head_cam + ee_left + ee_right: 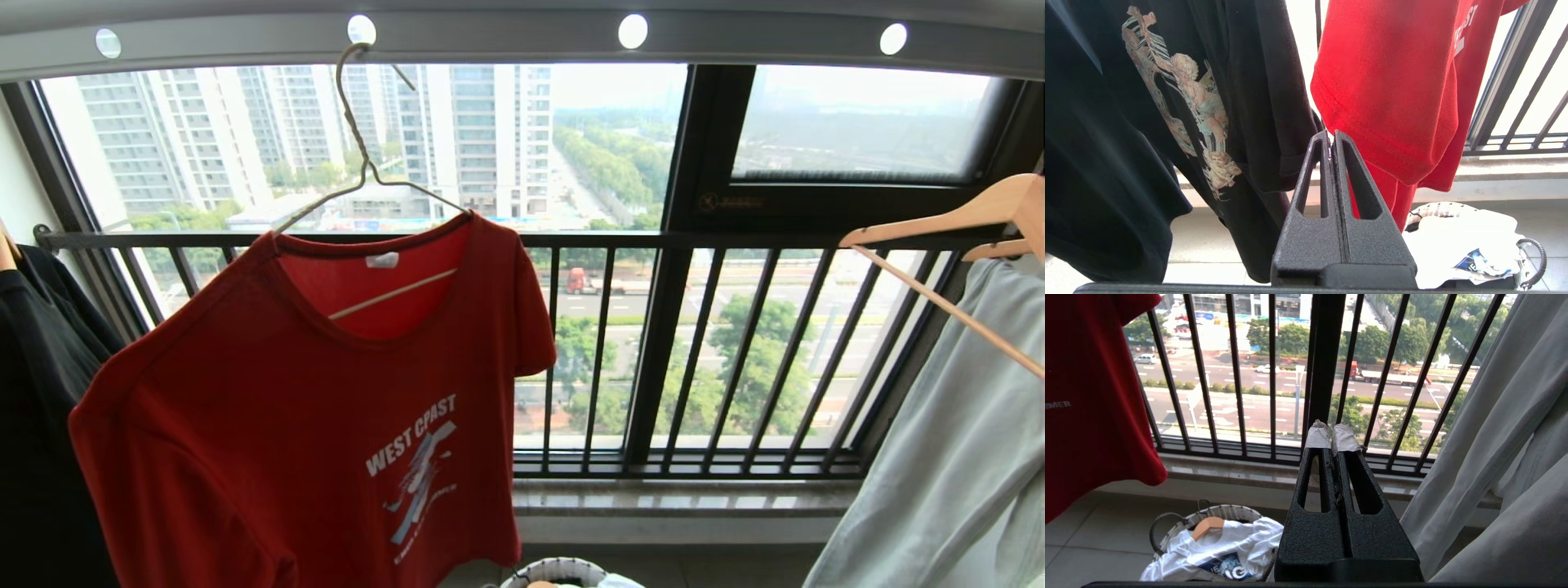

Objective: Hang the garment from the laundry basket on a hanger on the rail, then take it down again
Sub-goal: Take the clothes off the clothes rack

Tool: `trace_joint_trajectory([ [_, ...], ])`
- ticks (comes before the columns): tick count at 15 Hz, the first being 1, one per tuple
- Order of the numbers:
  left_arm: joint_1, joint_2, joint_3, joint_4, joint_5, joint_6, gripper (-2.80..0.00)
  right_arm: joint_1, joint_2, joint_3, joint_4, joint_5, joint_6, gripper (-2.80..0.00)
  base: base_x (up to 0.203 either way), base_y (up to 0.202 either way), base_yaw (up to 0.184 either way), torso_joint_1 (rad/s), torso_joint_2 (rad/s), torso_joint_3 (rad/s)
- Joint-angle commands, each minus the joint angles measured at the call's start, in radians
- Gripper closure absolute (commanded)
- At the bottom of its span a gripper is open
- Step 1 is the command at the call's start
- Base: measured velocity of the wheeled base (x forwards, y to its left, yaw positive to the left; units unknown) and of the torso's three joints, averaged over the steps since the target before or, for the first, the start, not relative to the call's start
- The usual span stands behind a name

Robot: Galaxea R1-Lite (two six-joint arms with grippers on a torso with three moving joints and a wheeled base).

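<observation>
While garment (310, 408) hangs | black T-shirt (1126, 122) beside | railing (653, 359) behind

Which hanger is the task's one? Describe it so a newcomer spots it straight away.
Look up at the grey rail pierced with round holes above the window. From its second hole from the left hangs the hanger, carrying the red T-shirt. It is thin cream wire with a long hook, unlike the thick wooden hangers to the right.

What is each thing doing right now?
Red T-shirt: hanging crooked on the wire hanger.
Wire hanger: tilted, hooked in a rail hole.
Rail: overhead, holding the hanger.
Laundry basket: on the floor, holding white clothes.
Left pincer: shut, empty.
Right pincer: shut, empty.
</observation>
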Motion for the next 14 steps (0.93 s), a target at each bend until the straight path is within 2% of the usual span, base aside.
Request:
trace_joint_trajectory([
  [1,0.000,0.000,0.000,0.000,0.000,0.000,0.00,0.000,0.000,-0.001,0.001,0.000,0.000,0.00,0.000,0.000,0.000,0.000,0.00,0.000],
  [8,0.000,0.000,0.000,0.000,0.001,0.000,0.00,0.000,0.002,0.000,0.000,0.000,0.000,0.00,0.000,0.000,0.000,0.000,0.00,0.000],
  [14,0.000,0.000,-0.005,-0.002,0.008,-0.027,0.00,0.000,0.002,-0.001,0.001,-0.001,0.001,0.00,0.000,0.000,0.000,0.000,0.00,0.000],
])
